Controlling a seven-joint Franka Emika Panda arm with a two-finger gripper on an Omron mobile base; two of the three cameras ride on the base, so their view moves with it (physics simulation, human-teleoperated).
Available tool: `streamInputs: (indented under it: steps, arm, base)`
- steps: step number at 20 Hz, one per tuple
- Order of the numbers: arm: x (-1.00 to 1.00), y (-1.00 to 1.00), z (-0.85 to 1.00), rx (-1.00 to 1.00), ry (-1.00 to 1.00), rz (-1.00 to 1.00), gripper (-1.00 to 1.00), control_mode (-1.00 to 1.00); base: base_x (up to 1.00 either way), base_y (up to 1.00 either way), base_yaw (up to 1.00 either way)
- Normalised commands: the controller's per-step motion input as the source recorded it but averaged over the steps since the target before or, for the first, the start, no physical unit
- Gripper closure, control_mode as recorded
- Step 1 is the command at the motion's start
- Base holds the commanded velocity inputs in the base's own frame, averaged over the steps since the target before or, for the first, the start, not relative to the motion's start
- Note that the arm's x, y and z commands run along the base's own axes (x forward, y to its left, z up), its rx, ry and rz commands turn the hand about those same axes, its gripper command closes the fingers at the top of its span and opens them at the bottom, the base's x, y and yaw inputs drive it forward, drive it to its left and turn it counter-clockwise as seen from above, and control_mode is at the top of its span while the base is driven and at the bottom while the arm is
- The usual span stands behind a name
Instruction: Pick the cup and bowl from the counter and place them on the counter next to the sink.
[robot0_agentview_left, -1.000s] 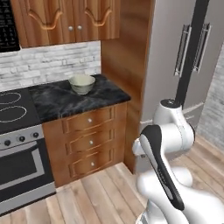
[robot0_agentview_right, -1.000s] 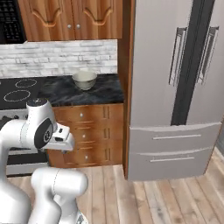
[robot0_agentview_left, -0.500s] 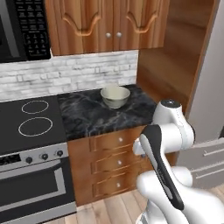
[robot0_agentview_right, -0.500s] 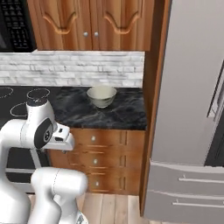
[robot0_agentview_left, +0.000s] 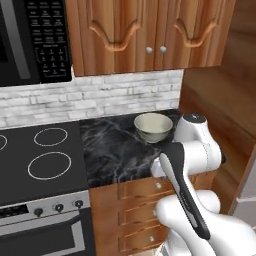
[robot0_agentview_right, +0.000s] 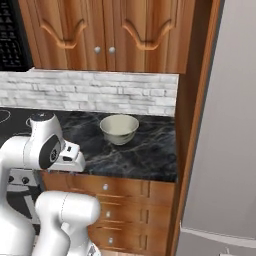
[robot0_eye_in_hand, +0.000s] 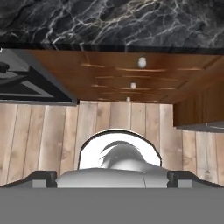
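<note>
Bowl (robot0_agentview_left: 153, 126), cream-white and upright, sits at centre right of the left base view on the black marble counter (robot0_agentview_left: 115, 150), close to the white brick backsplash (robot0_agentview_left: 90, 97) and right of the black stovetop (robot0_agentview_left: 35, 160). In the right base view the bowl (robot0_agentview_right: 119, 129) lies just left of centre, above the wooden drawers (robot0_agentview_right: 115, 192). The gripper (robot0_eye_in_hand: 112, 177), at the bottom of the hand view, has its jaws spread wide with nothing between them, above the plank floor (robot0_eye_in_hand: 52, 131) and below the counter edge (robot0_eye_in_hand: 109, 22).
</note>
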Motion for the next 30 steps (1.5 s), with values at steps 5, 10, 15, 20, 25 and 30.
streamInputs:
  steps: [5, 10, 15, 20, 25, 30]
  arm:
    - [0.0, 0.0, 0.0, 0.0, 0.0, 0.0, -1.0, 1.0]
    - [0.0, 0.0, 0.0, 0.0, 0.0, 0.0, -1.0, 1.0]
    - [0.0, 0.0, 0.0, 0.0, 0.0, 0.0, -1.0, 1.0]
    - [0.0, 0.0, 0.0, 0.0, 0.0, 0.0, -1.0, 1.0]
    - [0.0, 0.0, 0.0, 0.0, 0.0, 0.0, -1.0, 1.0]
    - [0.0, 0.0, 0.0, 0.0, 0.0, 0.0, -1.0, 1.0]
  base:
    - [0.16, 0.0, 0.06]
    - [0.86, 0.0, -0.01]
    - [0.58, 0.0, -0.07]
    - [0.0, 0.0, 0.0]
    - [0.0, 0.0, 0.0]
    - [0.0, 0.01, 0.0]
